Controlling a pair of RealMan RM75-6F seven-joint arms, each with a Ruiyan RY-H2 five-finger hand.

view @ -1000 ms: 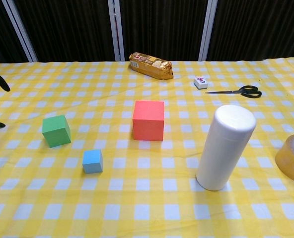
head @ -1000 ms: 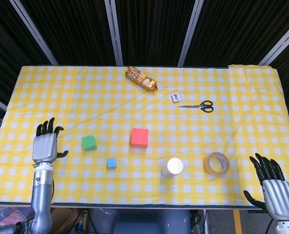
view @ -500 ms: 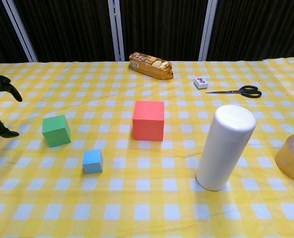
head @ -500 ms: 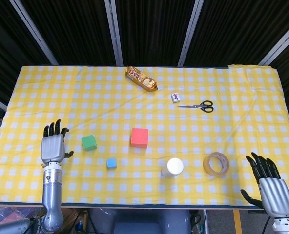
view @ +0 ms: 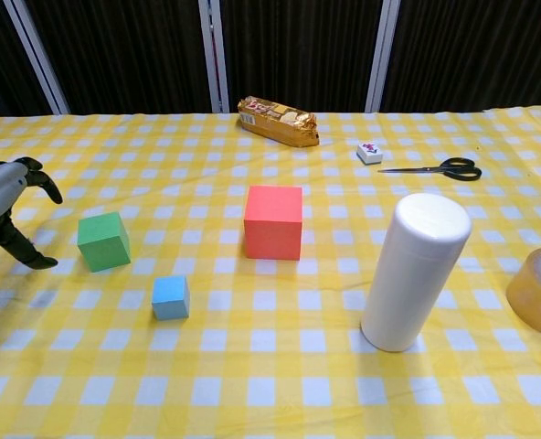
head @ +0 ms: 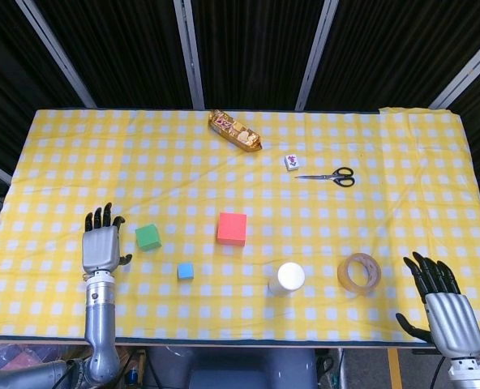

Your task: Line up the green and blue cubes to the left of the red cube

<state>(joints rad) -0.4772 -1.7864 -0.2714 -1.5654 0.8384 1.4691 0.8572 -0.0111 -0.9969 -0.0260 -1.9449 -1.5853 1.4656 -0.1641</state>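
The red cube (head: pixel 232 228) (view: pixel 273 222) stands near the middle of the yellow checked table. A green cube (head: pixel 148 237) (view: pixel 104 240) sits to its left, and a smaller blue cube (head: pixel 186 271) (view: pixel 171 297) lies nearer the front edge between them. My left hand (head: pixel 102 245) (view: pixel 5 212) hovers open just left of the green cube, a short gap away, fingers spread and holding nothing. My right hand (head: pixel 441 304) is open at the front right corner, far from the cubes; the chest view does not show it.
A white cylindrical bottle (head: pixel 287 279) (view: pixel 413 272) stands right of the blue cube. A tape roll (head: pixel 359 272) (view: pixel 539 293) lies further right. A snack packet (head: pixel 235 131) (view: pixel 278 121), a small tile (head: pixel 292 162) (view: pixel 369 152) and scissors (head: pixel 331 176) (view: pixel 440 168) lie at the back.
My left hand has moved right toward the green cube and now shows more fully in the chest view. My right hand has shifted slightly. The cubes have not moved.
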